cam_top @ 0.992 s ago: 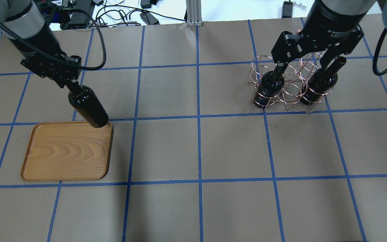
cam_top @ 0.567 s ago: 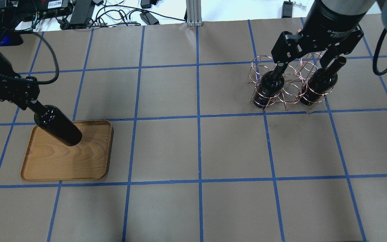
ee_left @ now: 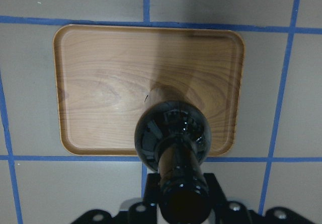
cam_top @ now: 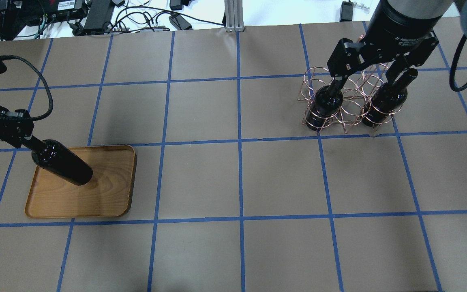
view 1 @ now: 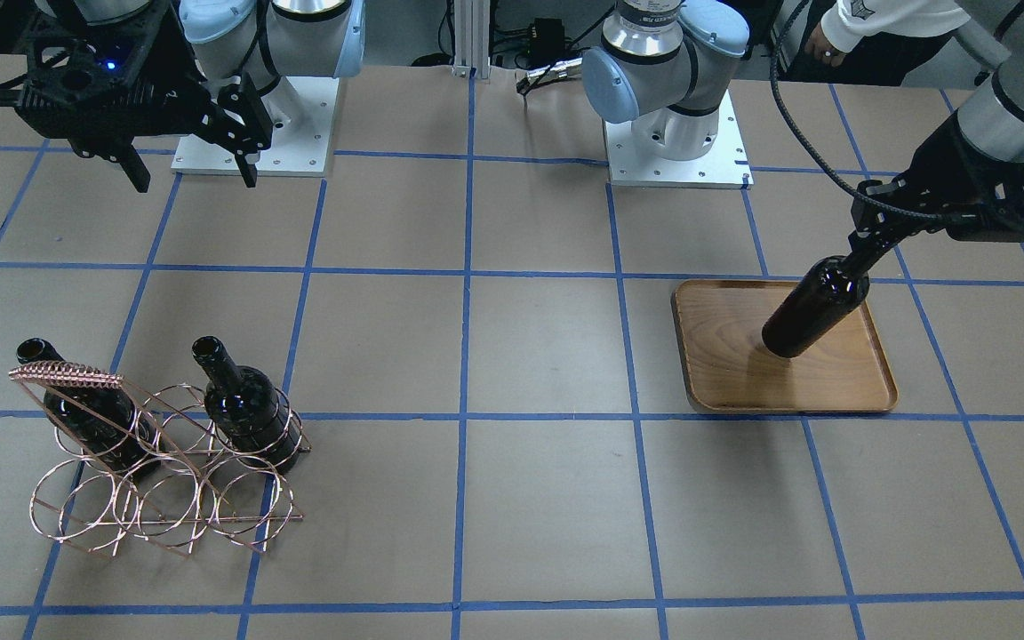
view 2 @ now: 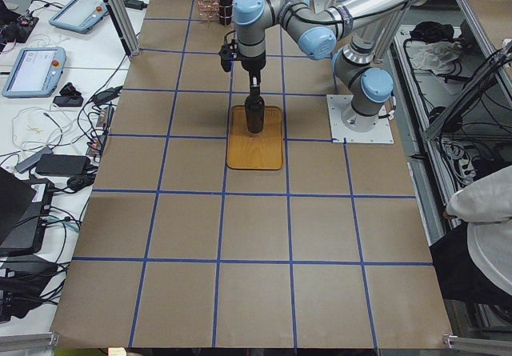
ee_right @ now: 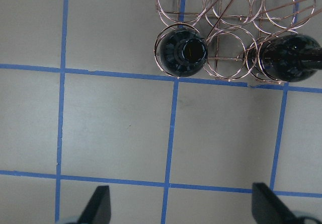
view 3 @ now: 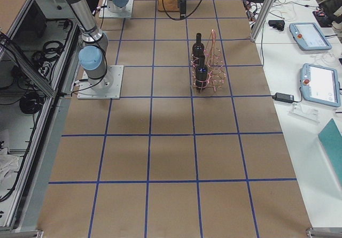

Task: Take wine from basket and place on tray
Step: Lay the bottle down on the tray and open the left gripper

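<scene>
L gripper clamped wine by neck, over tray nr left edge of table.
R gripper spread wide above basket w/ two bottles, toward right edge.

This is a robot lab. Two robot arms stand on a big table marked with blue tape. Screens and wires lie beside the table.

The dark, unlabelled wine bottle hangs upright at the overhead view's lower left. Its neck is clamped in the left gripper's jaws, and its base is over the light wooden tray, which lies flat on the surface. At upper right, the copper wire basket holds two more bottles, both upright.
</scene>
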{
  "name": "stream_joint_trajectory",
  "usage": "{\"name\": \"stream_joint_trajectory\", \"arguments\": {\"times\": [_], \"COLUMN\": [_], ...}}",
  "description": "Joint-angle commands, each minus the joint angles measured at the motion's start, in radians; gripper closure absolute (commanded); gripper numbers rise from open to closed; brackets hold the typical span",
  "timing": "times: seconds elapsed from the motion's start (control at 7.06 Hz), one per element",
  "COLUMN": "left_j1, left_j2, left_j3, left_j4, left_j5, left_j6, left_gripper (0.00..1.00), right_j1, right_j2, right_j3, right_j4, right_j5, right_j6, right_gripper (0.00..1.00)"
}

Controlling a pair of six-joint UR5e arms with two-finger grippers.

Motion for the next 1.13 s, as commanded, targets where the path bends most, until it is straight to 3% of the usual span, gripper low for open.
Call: {"name": "stream_joint_trajectory", "arguments": {"times": [0.0, 0.57, 0.71, 0.99], "left_j1": [0.041, 0.047, 0.047, 0.046], "left_j2": [-0.006, 0.008, 0.008, 0.01], "left_j3": [-0.009, -0.052, -0.055, -0.048], "left_j4": [0.027, 0.026, 0.026, 0.02], "left_j5": [-0.018, -0.02, -0.017, -0.01], "left_j6": [0.028, 0.033, 0.033, 0.031], "left_gripper": [1.0, 0.99, 0.05, 0.0], "right_j1": [0.0, 0.0, 0.0, 0.0], "right_j2": [0.0, -0.001, 0.0, -0.001], "right_j3": [0.0, 0.0, 0.0, 0.0], "right_j4": [0.0, 0.0, 0.0, 0.0], "right_j5": [-0.001, -0.004, -0.004, -0.004], "right_j6": [0.0, 0.0, 0.0, 0.0], "right_gripper": [0.0, 0.0, 0.0, 0.0]}}
